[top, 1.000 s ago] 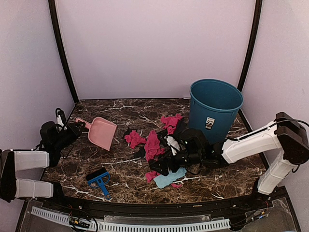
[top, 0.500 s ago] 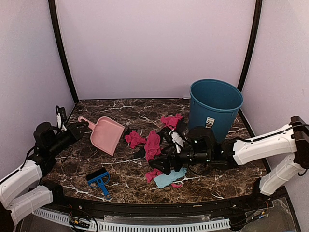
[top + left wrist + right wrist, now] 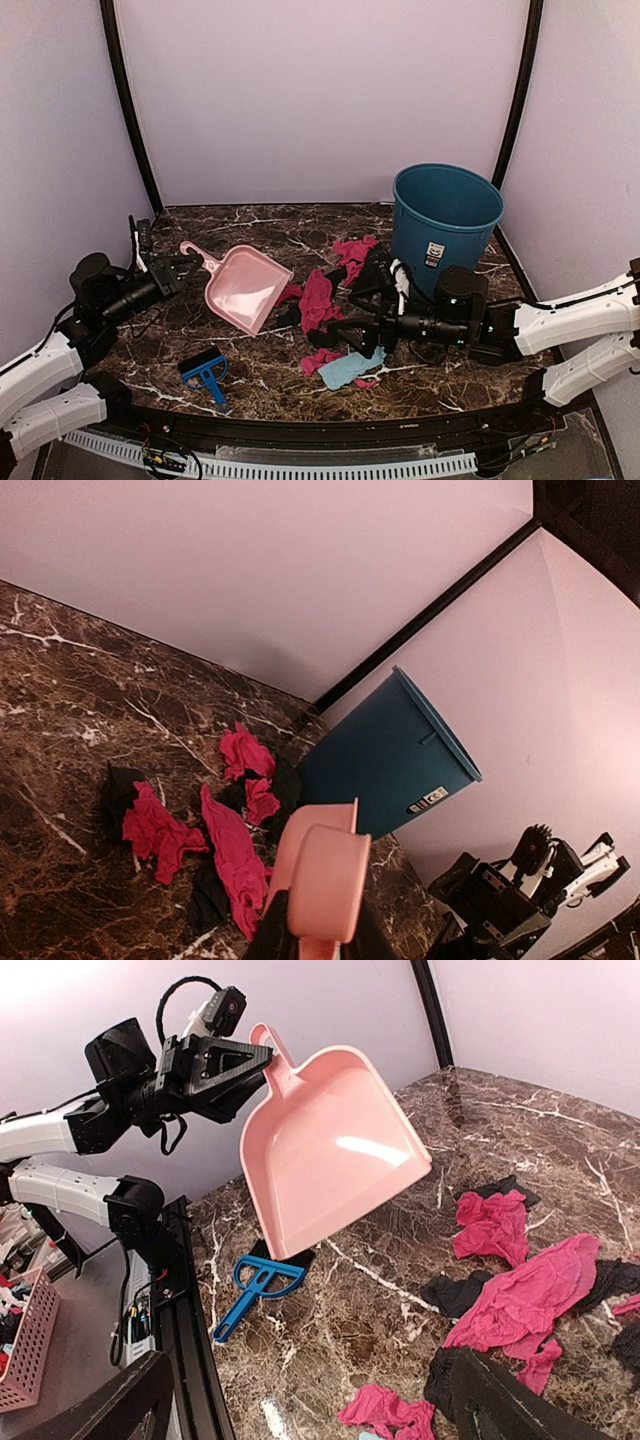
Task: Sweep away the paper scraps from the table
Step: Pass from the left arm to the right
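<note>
Marble surface (image 3: 270,225): left pincer (image 3: 182,267), clamped on the dustpan (image 3: 248,288), should hand it over to the right pincer; right pincer (image 3: 345,310) gapes empty.

The table (image 3: 262,226) bears paper scraps (image 3: 318,297), a blue brush (image 3: 205,372) and a bin (image 3: 445,228).

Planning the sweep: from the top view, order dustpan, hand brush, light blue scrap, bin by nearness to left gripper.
1. Pink dustpan, in left gripper.
2. Blue hand brush, front left.
3. Light blue scrap, front centre.
4. Teal bin, back right.
</note>
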